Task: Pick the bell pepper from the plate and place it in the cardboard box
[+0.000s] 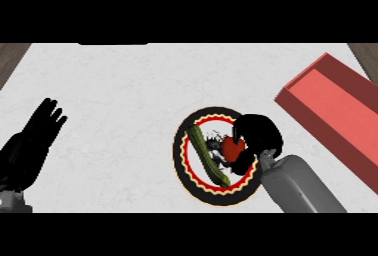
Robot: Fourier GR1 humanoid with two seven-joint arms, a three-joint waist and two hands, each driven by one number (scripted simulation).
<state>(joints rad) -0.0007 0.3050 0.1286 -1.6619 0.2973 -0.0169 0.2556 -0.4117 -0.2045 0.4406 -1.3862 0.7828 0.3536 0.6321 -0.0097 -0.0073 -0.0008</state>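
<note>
R hand [257, 134] curled on pepper [233, 148], on plate [193, 186]. Box [336, 117] near, to right. Watch: green strip [206, 155] beside pepper may snag when you lift. L hand [33, 140] open, idle.

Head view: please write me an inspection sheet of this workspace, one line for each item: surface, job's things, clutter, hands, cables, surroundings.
Surface: pale marbled counter top, bare at its middle.
Job's things: red bell pepper lies on the round plate with a black rim and a red and cream border; red box stands open, to the right of the plate, apart from it.
Clutter: long green vegetable on the plate, left of the pepper.
Hands: right hand is over the plate, fingers curled on the pepper; left hand rests open at the left edge, fingers up.
Cables: nothing seen.
Surroundings: brown wood floor at the upper corners.
</note>
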